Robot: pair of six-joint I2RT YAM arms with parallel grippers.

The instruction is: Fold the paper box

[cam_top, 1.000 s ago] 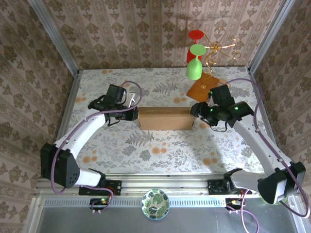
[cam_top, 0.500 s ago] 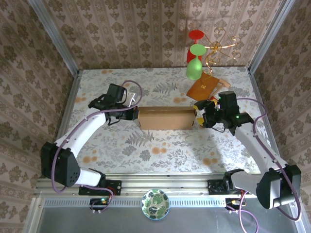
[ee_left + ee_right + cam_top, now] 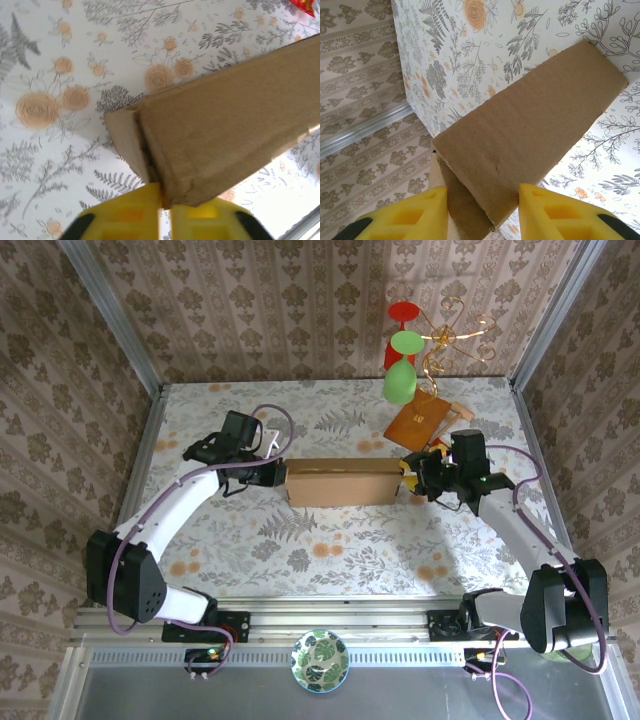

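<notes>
Surface (image 3: 330, 550): floral cloth.
Paper box (image 3: 340, 482): between both grippers.
Left gripper (image 3: 165, 212): narrow, at box end.
Right gripper (image 3: 482, 210): straddling box end, grip unclear.

Plain tan paper box (image 3: 340, 483); floral tablecloth (image 3: 330, 550)

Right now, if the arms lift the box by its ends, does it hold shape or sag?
The box is probably stiff along its length: corrugated board, folded into a closed long shape. Likely light, since it looks hollow. The end flaps look loose at the seam, so the ends may flex or pop open under the end effectors.
</notes>
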